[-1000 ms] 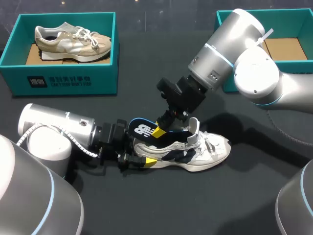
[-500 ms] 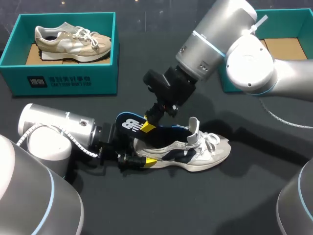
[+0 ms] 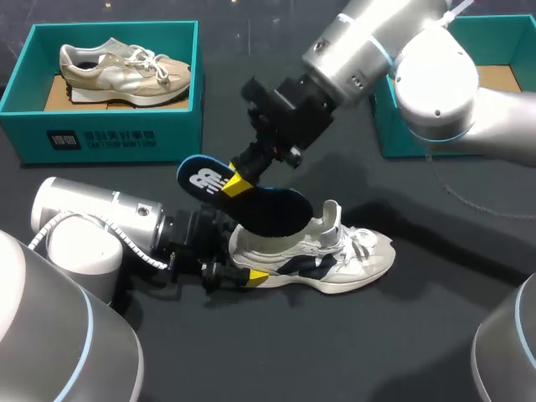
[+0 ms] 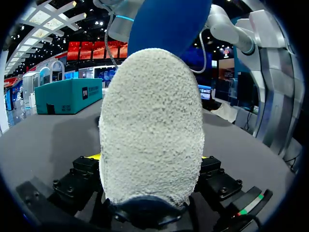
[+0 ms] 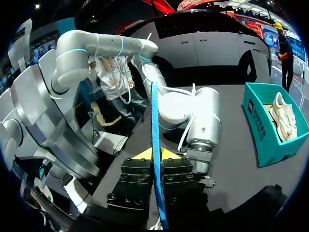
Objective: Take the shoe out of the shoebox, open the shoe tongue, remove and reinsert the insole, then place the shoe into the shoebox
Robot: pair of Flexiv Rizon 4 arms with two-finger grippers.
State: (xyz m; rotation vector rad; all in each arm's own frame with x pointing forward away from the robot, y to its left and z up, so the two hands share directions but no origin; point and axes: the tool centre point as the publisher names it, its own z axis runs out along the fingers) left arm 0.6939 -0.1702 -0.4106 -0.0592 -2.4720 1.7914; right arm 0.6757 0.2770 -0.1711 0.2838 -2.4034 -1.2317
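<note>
One beige shoe [image 3: 126, 67] in far shoebox [image 3: 109, 138] | right gripper [image 3: 237, 182] clamps insole [image 3: 268, 209] over shoe [image 3: 343, 260] | left gripper [image 3: 251, 275] clamps heel [image 4: 152, 125] (blocking its camera)

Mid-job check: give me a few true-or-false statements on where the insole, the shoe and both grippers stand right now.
1. The right gripper is shut on the blue insole. True.
2. The blue insole lies flat inside the white shoe. False: it is held up over the shoe's opening, with its heel end raised.
3. The left gripper is shut on the white shoe at its heel. True.
4. The white shoe sits in the left shoebox. False: it lies on the table, and that box holds a beige shoe.
</note>
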